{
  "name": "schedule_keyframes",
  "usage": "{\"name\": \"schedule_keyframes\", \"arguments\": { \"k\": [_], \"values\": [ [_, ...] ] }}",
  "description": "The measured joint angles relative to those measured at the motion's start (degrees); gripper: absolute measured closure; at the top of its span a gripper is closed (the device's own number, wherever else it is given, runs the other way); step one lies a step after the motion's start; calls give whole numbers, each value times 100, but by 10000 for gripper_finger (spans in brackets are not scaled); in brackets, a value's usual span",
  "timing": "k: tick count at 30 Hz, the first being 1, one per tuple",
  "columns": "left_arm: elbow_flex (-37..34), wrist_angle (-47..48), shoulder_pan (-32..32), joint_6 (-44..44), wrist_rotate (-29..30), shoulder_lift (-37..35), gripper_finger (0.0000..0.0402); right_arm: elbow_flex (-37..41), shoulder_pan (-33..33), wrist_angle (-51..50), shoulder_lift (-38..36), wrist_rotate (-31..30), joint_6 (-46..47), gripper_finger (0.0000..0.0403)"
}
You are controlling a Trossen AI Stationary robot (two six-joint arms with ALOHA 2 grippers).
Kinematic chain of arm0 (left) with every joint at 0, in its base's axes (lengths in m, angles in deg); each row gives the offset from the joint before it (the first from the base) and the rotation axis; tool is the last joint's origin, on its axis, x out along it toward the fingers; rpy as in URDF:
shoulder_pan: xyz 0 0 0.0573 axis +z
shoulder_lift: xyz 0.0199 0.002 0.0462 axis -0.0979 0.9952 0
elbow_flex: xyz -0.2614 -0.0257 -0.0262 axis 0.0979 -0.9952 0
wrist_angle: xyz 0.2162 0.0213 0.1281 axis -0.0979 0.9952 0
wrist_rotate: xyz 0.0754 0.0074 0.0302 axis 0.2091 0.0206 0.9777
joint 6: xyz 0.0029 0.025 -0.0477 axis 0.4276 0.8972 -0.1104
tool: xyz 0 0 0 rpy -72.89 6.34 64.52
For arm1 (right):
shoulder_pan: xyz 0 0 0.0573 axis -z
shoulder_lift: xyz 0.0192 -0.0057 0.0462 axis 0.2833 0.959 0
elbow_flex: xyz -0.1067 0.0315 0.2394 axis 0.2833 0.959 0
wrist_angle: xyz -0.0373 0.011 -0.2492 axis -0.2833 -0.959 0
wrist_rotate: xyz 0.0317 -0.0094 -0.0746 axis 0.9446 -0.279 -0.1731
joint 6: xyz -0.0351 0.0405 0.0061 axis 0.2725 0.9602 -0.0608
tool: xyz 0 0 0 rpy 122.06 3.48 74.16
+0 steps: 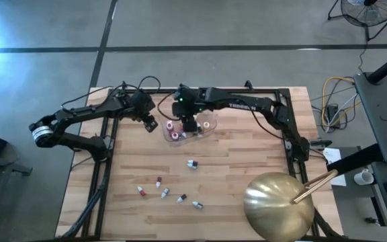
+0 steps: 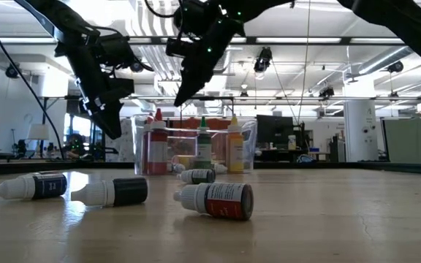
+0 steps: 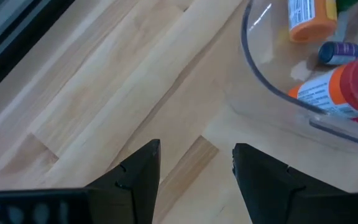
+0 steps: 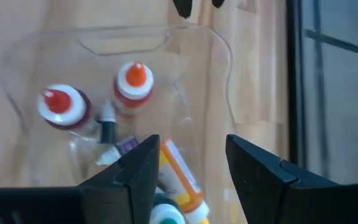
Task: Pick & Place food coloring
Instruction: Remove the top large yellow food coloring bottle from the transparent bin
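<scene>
The right hand (image 1: 190, 125) hangs over the clear plastic tub (image 1: 210, 129), its fingers apart and holding nothing. Left hand (image 1: 151, 124), fingers apart, waits at the tub's 9 o'clock. Small food coloring bottles (image 1: 175, 127) stand inside the tub; others (image 1: 165, 193) lie on the wooden desk (image 1: 247, 154) at 6 o'clock from it.

a clear plastic tub (image 1: 209, 125) sits near the far edge of the light wooden table (image 1: 247, 161). a big gold dome (image 1: 278, 205) rests at the table's near right corner, with a wooden stick (image 1: 316, 185) poking out from it toward the right. yellow and orange cables (image 1: 333, 101) lie coiled on the grey floor beside the table, and a standing fan (image 1: 368, 12) stands farther off.
</scene>
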Motion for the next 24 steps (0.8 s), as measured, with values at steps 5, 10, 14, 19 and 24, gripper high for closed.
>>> {"name": "schedule_keyframes", "arguments": {
  "k": [5,10,14,19,24],
  "values": [
    [23,-11,7,-555,-23,-4,227,2,117,-97,226,-147,-319,227],
    [23,141,7,-1031,-307,-11,227,-201,107,-414,546,-131,-934,227],
    [21,397,7,-1420,-316,-13,227,-353,99,-266,800,119,-970,227],
    [17,500,7,-1472,-317,-13,227,-707,102,-259,1005,81,-1086,227],
    [58,516,7,-1583,-348,-17,227,-813,52,-372,1270,34,-1114,227]
  ]
}}
